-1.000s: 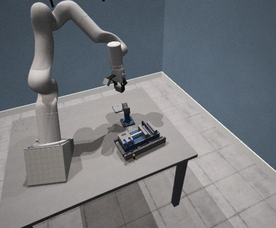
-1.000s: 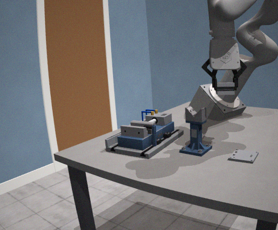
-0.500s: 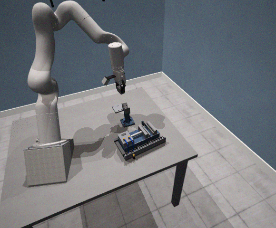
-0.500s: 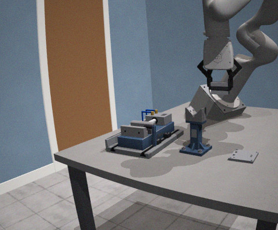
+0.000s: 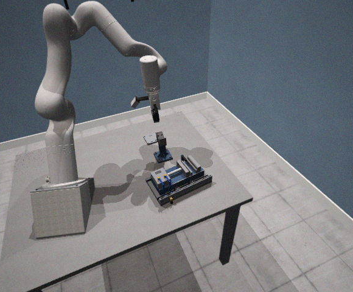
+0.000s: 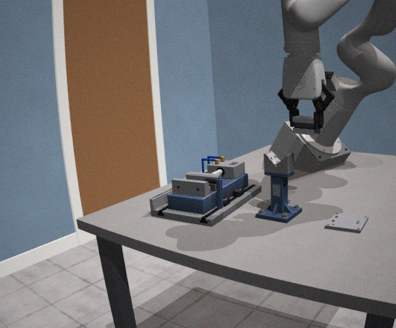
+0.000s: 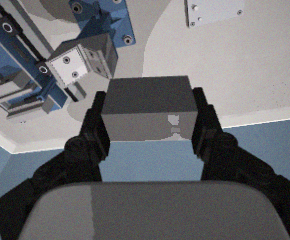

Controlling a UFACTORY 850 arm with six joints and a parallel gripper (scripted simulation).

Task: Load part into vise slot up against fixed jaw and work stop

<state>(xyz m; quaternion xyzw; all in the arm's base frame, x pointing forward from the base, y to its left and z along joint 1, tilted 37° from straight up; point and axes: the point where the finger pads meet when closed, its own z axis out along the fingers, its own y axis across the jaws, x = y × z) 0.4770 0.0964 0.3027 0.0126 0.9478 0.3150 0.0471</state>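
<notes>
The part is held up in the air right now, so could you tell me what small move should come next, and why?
Probably a short descent toward the V-block. The gripper is shut on the part, high above the table, roughly over the V-block, with the infeed plate bare. No slot shows on the visible faces, so a regrip there seems likely.

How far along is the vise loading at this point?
Done: the part is off the infeed plate, which lies bare. In hand: the gripper is shut on the part, high in the air above the V-block. Left: everything at the vise, whose jaws stand open with nothing between them; slot orientation cannot be judged here. Then the arm must pull free.
</notes>
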